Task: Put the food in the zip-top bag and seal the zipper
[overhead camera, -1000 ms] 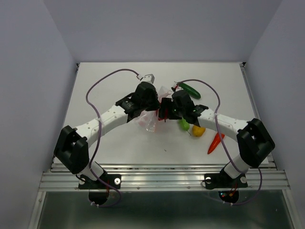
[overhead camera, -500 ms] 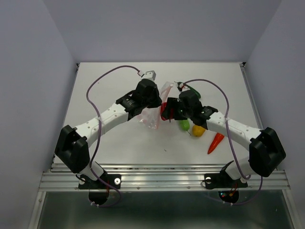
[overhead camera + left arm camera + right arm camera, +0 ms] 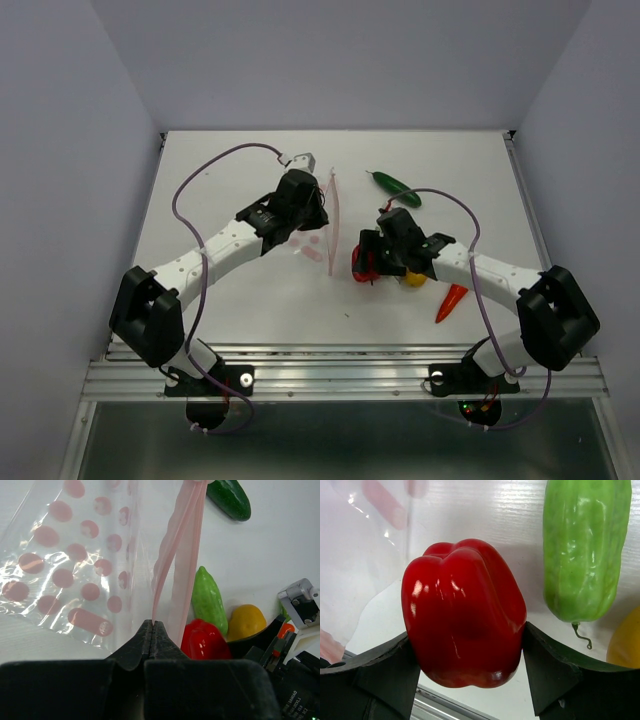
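Note:
My left gripper is shut on one lip of the pale pink zipper and holds up the mouth edge of the clear, pink-marked zip-top bag. The zipper stands as a thin line in the top view. My right gripper is shut on the red bell pepper, just right of the bag's mouth and above the table. The light green pod and the yellow-orange piece lie beside the pepper. The dark green cucumber lies farther back. The orange carrot lies near right.
Purple cables loop over both arms. The metal rail runs along the table's near edge. Grey walls close in the table on three sides.
My right gripper has drawn back toward the near side with the red pepper, away from the bag. My left gripper has held the bag almost still, and its mouth edge now stands straight.

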`<action>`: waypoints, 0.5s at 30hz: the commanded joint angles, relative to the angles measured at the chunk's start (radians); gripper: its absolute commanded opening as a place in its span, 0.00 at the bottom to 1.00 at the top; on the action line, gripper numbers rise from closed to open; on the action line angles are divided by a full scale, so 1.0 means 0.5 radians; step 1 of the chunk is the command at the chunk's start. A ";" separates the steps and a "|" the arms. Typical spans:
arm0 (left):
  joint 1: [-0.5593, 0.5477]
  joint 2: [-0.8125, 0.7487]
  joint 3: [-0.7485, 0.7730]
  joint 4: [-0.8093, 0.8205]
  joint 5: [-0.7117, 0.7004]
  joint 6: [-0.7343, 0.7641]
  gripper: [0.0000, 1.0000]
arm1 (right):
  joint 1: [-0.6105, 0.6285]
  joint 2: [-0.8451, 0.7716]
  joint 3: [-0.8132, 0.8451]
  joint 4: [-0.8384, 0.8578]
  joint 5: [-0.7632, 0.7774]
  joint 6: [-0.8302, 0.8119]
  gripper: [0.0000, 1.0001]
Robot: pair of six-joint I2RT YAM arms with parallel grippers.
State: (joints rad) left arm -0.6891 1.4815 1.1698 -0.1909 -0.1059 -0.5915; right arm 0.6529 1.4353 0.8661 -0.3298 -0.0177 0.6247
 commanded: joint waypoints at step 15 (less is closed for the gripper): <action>-0.002 -0.082 -0.075 0.182 0.172 0.072 0.00 | -0.014 0.078 0.087 -0.215 0.097 -0.007 1.00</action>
State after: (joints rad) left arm -0.6895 1.4769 1.1389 -0.1455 -0.0372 -0.5808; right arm 0.6529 1.4868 0.8516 -0.3988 0.0029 0.6231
